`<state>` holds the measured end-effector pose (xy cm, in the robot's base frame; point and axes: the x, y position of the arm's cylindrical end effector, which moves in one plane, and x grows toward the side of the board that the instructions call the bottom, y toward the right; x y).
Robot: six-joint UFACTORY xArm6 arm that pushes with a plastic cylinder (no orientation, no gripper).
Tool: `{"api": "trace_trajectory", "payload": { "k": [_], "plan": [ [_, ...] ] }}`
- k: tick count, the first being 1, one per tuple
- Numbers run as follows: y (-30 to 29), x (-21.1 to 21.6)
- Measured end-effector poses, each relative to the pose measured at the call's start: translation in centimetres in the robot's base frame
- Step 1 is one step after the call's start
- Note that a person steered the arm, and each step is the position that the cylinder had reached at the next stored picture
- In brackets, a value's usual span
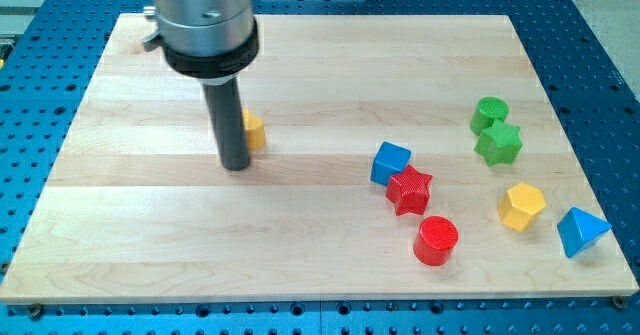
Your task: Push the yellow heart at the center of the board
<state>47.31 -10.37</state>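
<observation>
Yellow block: a small yellow block [254, 131] lies left of the bench's middle, toward the view's top — mostly hidden behind the rod, so its shape cannot be made out.
My tip: the lower end of the dark rod, my tip [236, 165], rests on the bench just to the view's left of the yellow block, touching it or nearly so; the contact itself is hidden.
Hand: there is none — the arm ends in the plain rod, so nothing is spread or pinched.
Blue cube: a blue cube [390, 162] sits right of centre, well apart from the yellow block.
Red star: a red star [409, 190] touches the blue cube on its lower right.
Red cylinder: a red cylinder [436, 240] stands just below the red star.
Green pair: a green cylinder [490, 113] and a green star [498, 143] touch, near the view's right.
Yellow hexagon: a second yellow block, a hexagon [521, 206], sits below the green star.
Blue triangle: a blue triangle [581, 231] lies beside it, nearest the right edge.
Bench: a pale wooden board [150, 235] on a blue perforated surface [30, 95].
</observation>
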Motion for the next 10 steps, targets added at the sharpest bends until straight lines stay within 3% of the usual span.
{"api": "trace_trajectory", "payload": {
  "k": [1,2,3,4,5,8,10],
  "plan": [
    [-0.3,3.5],
    [1.2,10.1],
    [-0.1,7.6],
    [-1.7,0.2],
    [-1.7,-3.1],
    [11.4,-3.1],
    [6.3,-0.6]
  ]
}}
